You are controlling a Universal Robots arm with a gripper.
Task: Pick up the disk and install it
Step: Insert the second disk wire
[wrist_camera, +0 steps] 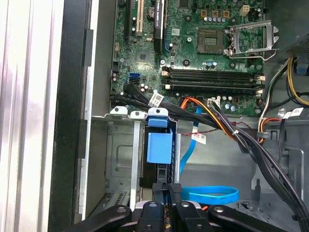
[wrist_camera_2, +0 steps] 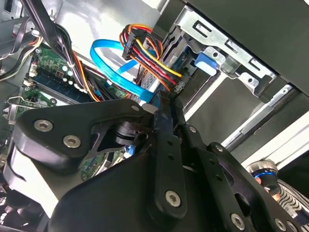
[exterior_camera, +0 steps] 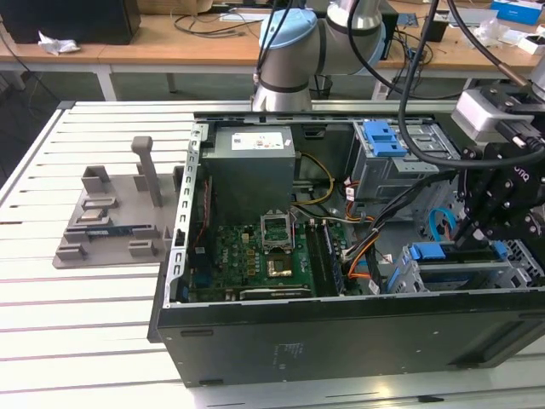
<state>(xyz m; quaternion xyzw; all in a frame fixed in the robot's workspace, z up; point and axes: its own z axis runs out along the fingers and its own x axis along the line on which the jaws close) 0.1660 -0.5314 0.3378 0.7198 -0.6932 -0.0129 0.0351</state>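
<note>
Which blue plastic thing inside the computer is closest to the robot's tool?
The blue piece on the drive cage at the exterior view's right, just beside the tool. The other blue latch sits farther back on the upper grey bay.

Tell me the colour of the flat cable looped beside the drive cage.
Blue flat cable, clearest in the first wrist view.

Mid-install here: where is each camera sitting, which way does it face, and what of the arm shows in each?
Exterior view: off the arm, looking down into the open computer case; the arm and gripper show, over the drive cage.
First wrist view: on the wrist, facing the motherboard and blue rail; the gripper's fingers show.
Second wrist view: on the wrist, low among the gripper's links, facing the cables.
Shared: both wrist views show the blue cable.
</note>
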